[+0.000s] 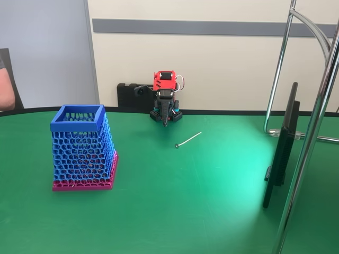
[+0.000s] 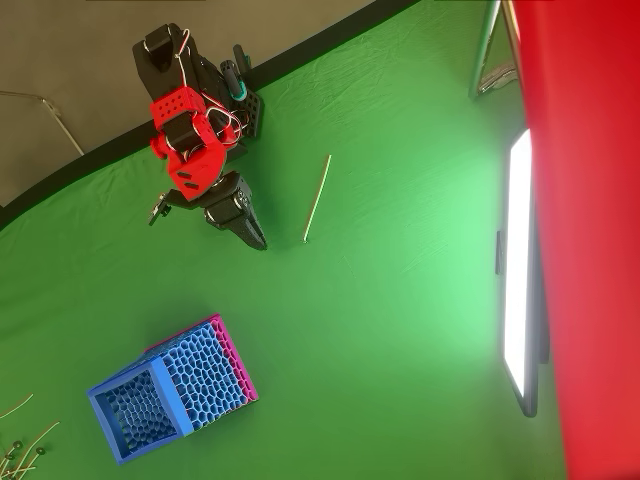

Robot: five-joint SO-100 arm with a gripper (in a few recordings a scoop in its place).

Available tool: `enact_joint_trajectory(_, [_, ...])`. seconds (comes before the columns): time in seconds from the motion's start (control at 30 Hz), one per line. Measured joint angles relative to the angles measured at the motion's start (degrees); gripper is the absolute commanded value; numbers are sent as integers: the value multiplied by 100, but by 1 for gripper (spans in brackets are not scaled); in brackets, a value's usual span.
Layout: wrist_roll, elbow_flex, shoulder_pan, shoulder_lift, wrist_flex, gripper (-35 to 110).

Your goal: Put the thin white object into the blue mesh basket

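Note:
The thin white object [image 1: 189,139] [image 2: 318,197] lies flat on the green table, its small knob at the end nearer the fixed camera. The blue mesh basket [image 1: 77,127] [image 2: 205,375] stands upright on its pink base at the left of the fixed view, well apart from the stick. My gripper [image 1: 166,120] [image 2: 258,240] hangs tip-down at the folded red and black arm near the table's back edge. Its fingers are shut and hold nothing. In the fixed view it is a short way behind and left of the stick.
A thin black screen [image 1: 283,148] [image 2: 520,270] stands edge-on at the right. Chrome stand tubes [image 1: 312,106] rise beside it. Several spare thin sticks [image 2: 20,445] lie at the overhead view's lower left corner. A person's arm [image 1: 5,87] shows at the left edge.

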Motion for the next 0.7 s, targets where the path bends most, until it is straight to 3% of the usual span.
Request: enact_joint_trajectory(0.7, [-97,0,-88,0,0,1])
